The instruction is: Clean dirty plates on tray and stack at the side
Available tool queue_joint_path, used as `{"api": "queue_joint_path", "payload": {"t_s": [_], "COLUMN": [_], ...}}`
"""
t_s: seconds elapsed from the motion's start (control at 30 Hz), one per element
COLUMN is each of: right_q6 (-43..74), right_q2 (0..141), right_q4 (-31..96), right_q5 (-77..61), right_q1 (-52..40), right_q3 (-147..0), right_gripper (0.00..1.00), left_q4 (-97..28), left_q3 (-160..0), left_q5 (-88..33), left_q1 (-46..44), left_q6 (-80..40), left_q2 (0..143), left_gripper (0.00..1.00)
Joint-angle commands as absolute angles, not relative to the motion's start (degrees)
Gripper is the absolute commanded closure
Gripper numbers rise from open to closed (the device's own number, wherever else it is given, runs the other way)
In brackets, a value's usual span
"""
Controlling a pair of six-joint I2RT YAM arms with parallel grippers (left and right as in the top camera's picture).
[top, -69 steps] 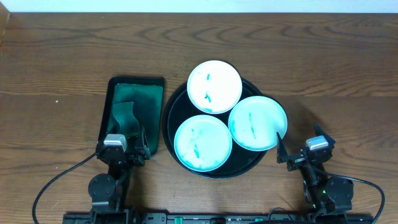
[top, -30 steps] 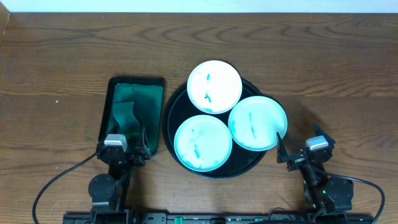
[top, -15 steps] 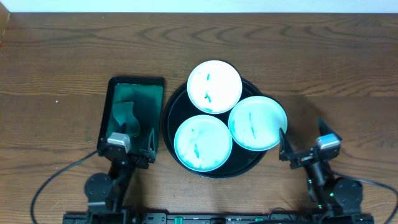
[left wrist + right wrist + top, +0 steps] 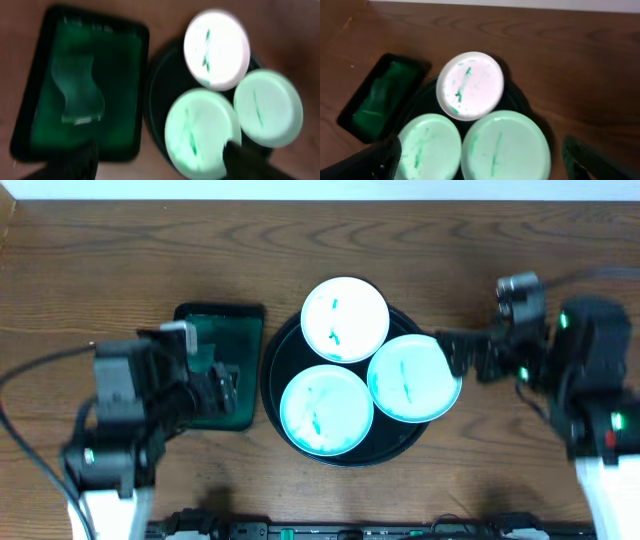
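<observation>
"Your claws?"
"My left gripper [image 4: 160,147] and my right gripper [image 4: 481,147] both gape wide, empty."
"The dirty plates [image 4: 345,319]?"
"All three lie on the black tray [image 4: 272,368], beside the green tray [image 4: 200,320]."

Left claw [image 4: 227,391] and right claw [image 4: 452,357] have moved forward

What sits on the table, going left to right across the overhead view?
Small rectangular green tray → large round glossy black tray, left rim → near teal-smeared white plate → right teal-smeared white plate. The far plate overlaps both, so unplaced.
</observation>
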State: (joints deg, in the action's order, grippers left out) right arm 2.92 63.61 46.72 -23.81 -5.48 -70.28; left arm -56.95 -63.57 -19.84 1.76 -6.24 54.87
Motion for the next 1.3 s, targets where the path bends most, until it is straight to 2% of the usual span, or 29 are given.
{"api": "queue_joint_path", "payload": {"t_s": [0.0,0.07,0.17,0.3,0.43,0.57,0.7,0.77,0.83,0.93,0.97,1.1,1.17,1.27], "right_q6": [5.39,5.74,4.51,0.08,0.05,8.38,10.15,8.19,6.81,7.92,8.6,13.34,12.97,10.35], "right_q2": [68.62,70.81,73.06,76.49,81.36,87.85,94.28,97.6,100.88,104.03,104.44,105.03,105.01,105.03], "right_q4": [46.48,45.12,47.79,56.12,57.25,53.84,51.92,51.88,52.29,51.83,51.48,49.04,47.27,44.84], "right_q5": [-28.91,-31.51,-32.64,-22.57,-18.17,-22.02,-23.9,-23.88,-23.83,-23.79,-23.73,-18.28,-15.97,-13.78], "right_q1": [-6.0,-6.11,-8.25,-16.64,-24.97,-29.63,-30.85,-31.24,-31.81,-32.03,-31.97,-31.18,-30.65,-29.82], "right_q3": [-73.95,-74.06,-74.04,-72.62,-66.87,-63.33,-63.2,-63.2,-63.2,-63.22,-63.22,-63.22,-63.24,-63.24], "right_gripper": [0.01,0.01,0.07,0.14,0.22,0.33,0.35,0.41,0.52,0.58,0.58,0.46,0.46,0.62], "left_q4": [-60.05,-60.73,-62.57,-63.33,-62.52,-62.5,-62.5,-62.5,-62.48,-62.5,-62.5,-62.28,-62.06,-62.04], "left_q3": [-68.47,-68.6,-68.6,-68.6,-68.6,-68.6,-68.6,-68.6,-68.6,-68.6,-68.6,-68.6,-68.6,-68.6], "left_q5": [-20.53,-20.6,-21.85,-21.87,-21.87,-21.87,-21.87,-21.87,-21.87,-21.87,-21.87,-21.87,-21.87,-21.87], "left_q1": [1.56,1.56,1.56,1.58,1.56,1.56,1.56,1.56,1.56,1.56,1.56,1.56,1.56,1.56], "left_q6": [-6.46,-6.57,-6.76,-6.74,-6.74,-6.74,-6.74,-6.74,-6.74,-6.72,-6.74,-6.72,-6.74,-6.74], "left_q2": [59.31,60.86,62.08,62.37,62.37,62.37,62.37,62.37,62.37,62.37,62.37,62.37,62.37,62.37], "left_gripper": [0.2,0.2,0.2,0.2,0.2,0.2,0.2,0.2,0.2,0.2,0.2,0.2,0.2,0.2]}}
